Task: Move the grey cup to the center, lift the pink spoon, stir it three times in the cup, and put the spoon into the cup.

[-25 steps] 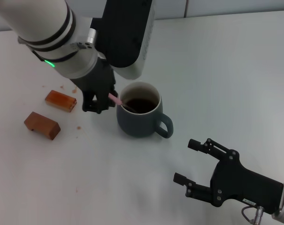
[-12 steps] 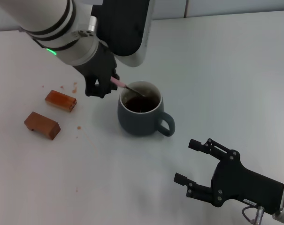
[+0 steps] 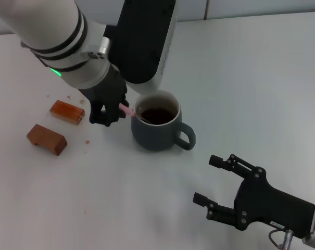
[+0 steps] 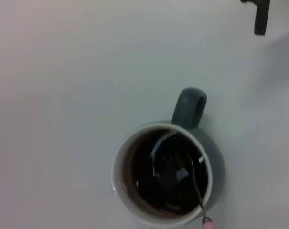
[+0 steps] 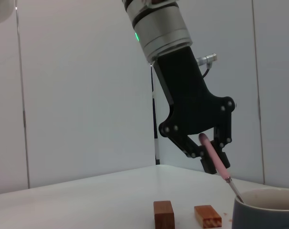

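The grey cup [image 3: 156, 129] stands mid-table with dark brown liquid inside and its handle toward my right arm. It also shows in the left wrist view [image 4: 162, 177] and the right wrist view [image 5: 266, 210]. My left gripper [image 3: 111, 110] is just left of the cup's rim, shut on the pink spoon [image 3: 128, 110]. The spoon slants down with its silver neck and bowl in the liquid [image 4: 196, 183]. The right wrist view shows the pink handle [image 5: 216, 161] clamped between the left gripper's fingers [image 5: 207, 153]. My right gripper [image 3: 214, 185] is open and empty near the table's front right.
Two brown wooden blocks [image 3: 67, 112] [image 3: 46, 139] lie on the white table [image 3: 251, 78] left of the cup. They also show in the right wrist view [image 5: 164, 215]. Small brown drips mark the table near them.
My left gripper swung away from me and back again with the spoon, moving the spoon's bowl around in the cup. The cup shifted very slightly right. The right arm has not moved.
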